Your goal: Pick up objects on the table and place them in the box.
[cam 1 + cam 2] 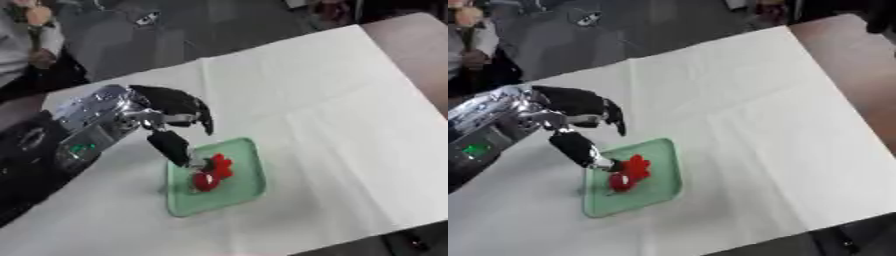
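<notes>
A shallow pale green box (243,191) lies on the white cloth, left of the middle. Inside it rests a red object (213,174) with a round body and a lobed upper end. My left hand (171,107) reaches in from the left and hovers over the box's far left corner. It is open, with the fingers (205,121) arched downward and the thumb (171,146) pointing down, its tip just beside the red object. I cannot tell whether the thumb touches it. My right hand shows in neither view.
A white cloth (324,100) covers most of the table. Bare brown tabletop (846,55) shows at the far right. The table's near edge runs across the lower right corner, with dark floor (420,240) beyond it.
</notes>
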Controlling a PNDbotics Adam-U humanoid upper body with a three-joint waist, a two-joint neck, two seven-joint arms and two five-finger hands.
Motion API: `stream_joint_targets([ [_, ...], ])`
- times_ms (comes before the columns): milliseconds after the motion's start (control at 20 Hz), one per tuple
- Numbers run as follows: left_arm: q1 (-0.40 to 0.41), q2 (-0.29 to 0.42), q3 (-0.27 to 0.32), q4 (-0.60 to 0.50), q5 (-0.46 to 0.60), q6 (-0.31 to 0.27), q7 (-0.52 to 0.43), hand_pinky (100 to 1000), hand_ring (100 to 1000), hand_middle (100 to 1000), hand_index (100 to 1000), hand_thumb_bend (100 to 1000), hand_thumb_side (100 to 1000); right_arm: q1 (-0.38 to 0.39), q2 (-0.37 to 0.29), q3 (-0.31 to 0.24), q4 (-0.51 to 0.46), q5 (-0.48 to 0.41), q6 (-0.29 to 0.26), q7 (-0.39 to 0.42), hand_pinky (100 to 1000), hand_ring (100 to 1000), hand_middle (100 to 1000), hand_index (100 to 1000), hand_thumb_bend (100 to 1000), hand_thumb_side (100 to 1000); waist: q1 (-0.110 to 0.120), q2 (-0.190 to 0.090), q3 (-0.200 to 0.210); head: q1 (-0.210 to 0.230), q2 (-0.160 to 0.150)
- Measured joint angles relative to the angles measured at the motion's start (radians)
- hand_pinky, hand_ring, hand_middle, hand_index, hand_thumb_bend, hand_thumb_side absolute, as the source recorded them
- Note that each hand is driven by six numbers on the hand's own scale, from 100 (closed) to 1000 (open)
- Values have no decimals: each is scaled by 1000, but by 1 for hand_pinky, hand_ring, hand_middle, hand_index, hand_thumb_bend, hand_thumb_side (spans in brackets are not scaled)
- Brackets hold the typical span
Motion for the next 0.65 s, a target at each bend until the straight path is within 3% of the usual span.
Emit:
stream_joint_targets([
  [150, 76, -40, 109, -48, 44, 61, 184, 480, 648, 738, 798, 489, 776, 13, -2, -6, 0, 6, 4, -9, 237, 352, 328, 370, 100, 730, -4, 0, 16, -23, -25],
  [200, 107, -67, 147, -61, 62, 83, 246, 461, 624, 725, 792, 485, 770, 19, -6, -7, 0, 8, 4, -14, 236, 352, 328, 370, 100, 733, -7, 0, 23, -33, -36],
  [250, 137, -97, 183, -76, 82, 103, 307, 442, 604, 710, 786, 423, 802, 24, -10, -9, 0, 11, 6, -18, 236, 352, 328, 369, 100, 726, -10, 1, 29, -43, -47],
  [300, 168, -135, 215, -92, 109, 116, 369, 425, 587, 696, 779, 480, 756, 30, -13, -11, 0, 14, 6, -23, 235, 351, 328, 369, 100, 739, -13, 1, 36, -54, -58],
  [400, 216, -211, 274, -121, 173, 133, 490, 404, 570, 680, 768, 467, 748, 41, -21, -12, 0, 20, 8, -31, 234, 349, 327, 368, 100, 777, -17, 1, 51, -72, -76],
  [550, 240, -305, 334, -156, 260, 130, 654, 397, 559, 669, 755, 464, 717, 61, -33, -12, 0, 23, 9, -50, 242, 355, 323, 364, 100, 861, -29, 2, 72, -121, -106],
  [650, 239, -347, 354, -168, 299, 96, 746, 401, 561, 669, 755, 465, 716, 71, -35, -12, 0, 13, 11, -77, 239, 352, 321, 363, 100, 907, -40, 1, 83, -172, -127],
])
